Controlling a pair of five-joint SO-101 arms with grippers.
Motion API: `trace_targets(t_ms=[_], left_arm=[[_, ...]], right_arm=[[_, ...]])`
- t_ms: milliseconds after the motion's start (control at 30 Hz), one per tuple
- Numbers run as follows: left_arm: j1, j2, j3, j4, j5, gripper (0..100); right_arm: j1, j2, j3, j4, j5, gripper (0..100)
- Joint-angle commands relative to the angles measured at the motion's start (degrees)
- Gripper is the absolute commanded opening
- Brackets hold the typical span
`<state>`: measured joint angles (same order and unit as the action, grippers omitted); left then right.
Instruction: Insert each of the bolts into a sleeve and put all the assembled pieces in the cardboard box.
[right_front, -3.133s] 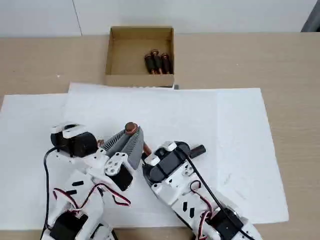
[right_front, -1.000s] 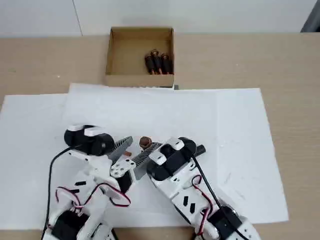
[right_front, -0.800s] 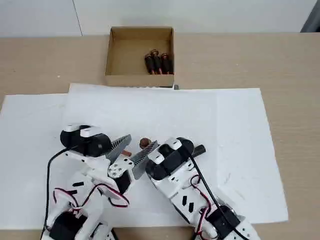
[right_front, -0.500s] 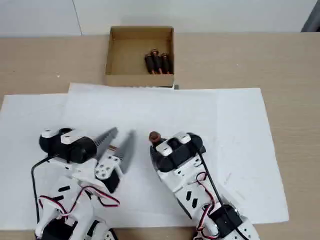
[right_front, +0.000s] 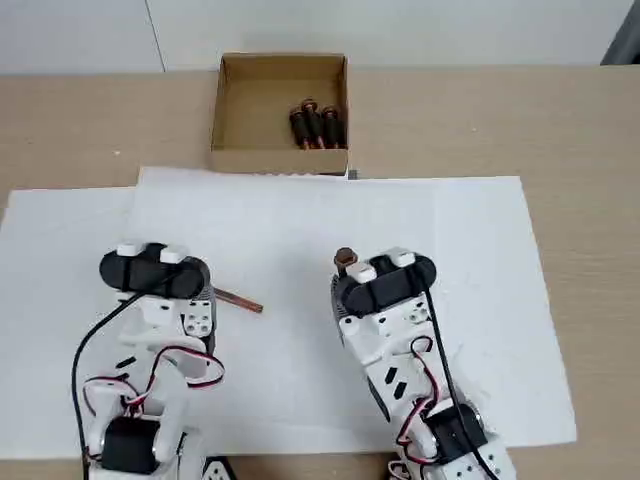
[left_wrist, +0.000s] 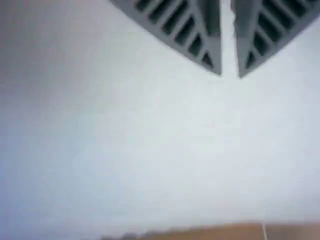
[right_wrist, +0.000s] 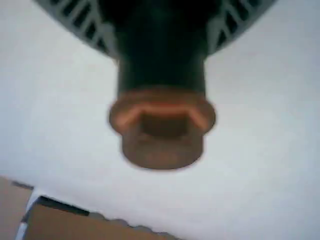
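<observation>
Drawn apart from the earlier huddle: left pincer (left_wrist: 230, 74) nearly closed, empty; right pincer (right_wrist: 162, 35) clamped on black sleeve (right_wrist: 160, 70) with copper-headed bolt (right_wrist: 162, 131) inside, long axis toward open brown cardboard box (right_front: 283, 60), well ahead, slightly left.

The grey ribbed plastic gripper (left_wrist: 230, 74) enters from one edge of the frame, its two fingers (left_wrist: 192, 32) drawn close with a thin slit between the tips and nothing held. It hangs over white paper (left_wrist: 150, 150). A strip of tan wooden worktop (left_wrist: 220, 233) runs along the opposite edge.
</observation>
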<state>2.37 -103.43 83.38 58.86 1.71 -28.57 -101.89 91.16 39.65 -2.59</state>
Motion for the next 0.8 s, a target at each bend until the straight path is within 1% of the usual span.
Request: trace_targets(t_ms=[0,133,267,367,500,667,767], left_arm=[[-0.2,-0.5,0.9,0.0,-0.6,1],[-0.4,-0.5,4.0,0.2,-0.6,1],[-0.1,-0.5,4.3,2.0,-0.6,1],[-0.1,-0.5,4.5,4.0,-0.6,1],[-0.1,-0.5,4.5,6.2,-0.6,1],[-0.1,-0.5,4.8,7.4,-0.6,1],[0.0,-0.6,6.5,7.4,-0.6,1]], right_arm=[[0.7,-0.3,-1.0,-2.1,-3.5,0.4],[0.7,0.4,-3.3,-1.7,-7.7,0.3],[0.7,1.1,-7.9,-0.2,-7.7,0.2],[0.7,5.5,-12.8,0.7,-7.7,0.2],[0.7,17.4,-21.7,-0.7,-7.7,0.2],[0.9,36.2,-34.4,-6.2,-7.6,0.2],[2.5,47.9,-42.6,-9.4,-7.6,0.3]])
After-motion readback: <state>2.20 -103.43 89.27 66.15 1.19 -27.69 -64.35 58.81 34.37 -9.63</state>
